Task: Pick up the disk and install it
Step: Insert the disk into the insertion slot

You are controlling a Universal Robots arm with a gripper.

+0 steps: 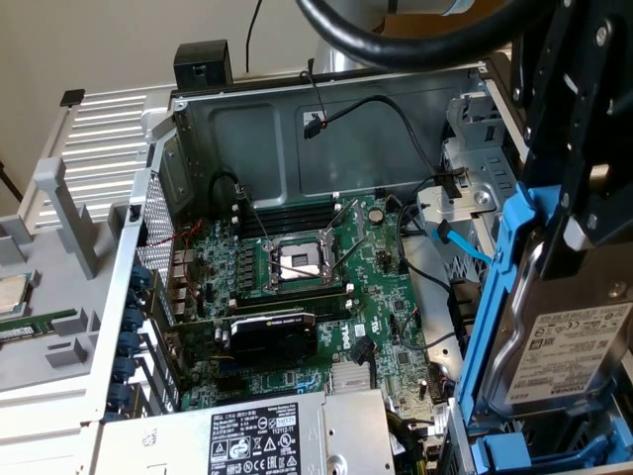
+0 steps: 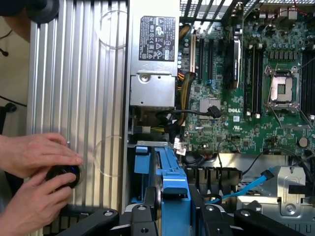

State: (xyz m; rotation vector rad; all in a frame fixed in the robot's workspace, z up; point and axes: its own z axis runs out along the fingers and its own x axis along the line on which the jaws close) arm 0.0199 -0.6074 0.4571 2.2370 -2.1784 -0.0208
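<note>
The disk (image 1: 572, 358) is a silver drive with a white label, clipped in a bright blue carrier frame (image 1: 495, 297). It stands on edge at the exterior view's right, over the drive bay corner of the open computer case. My black gripper (image 1: 584, 242) comes down from above and is shut on it. In the wrist view the carrier's blue edge (image 2: 172, 182) runs between my two black fingers (image 2: 140, 221), above blue bay rails.
The case holds the motherboard (image 1: 381, 287) with an open processor socket (image 1: 300, 262), a graphics card (image 1: 272, 332), a power supply (image 1: 257, 435) and a blue data cable (image 1: 460, 247). A person's hands (image 2: 34, 162) hold a black knob (image 2: 64, 174) on the ribbed silver panel (image 2: 78, 98).
</note>
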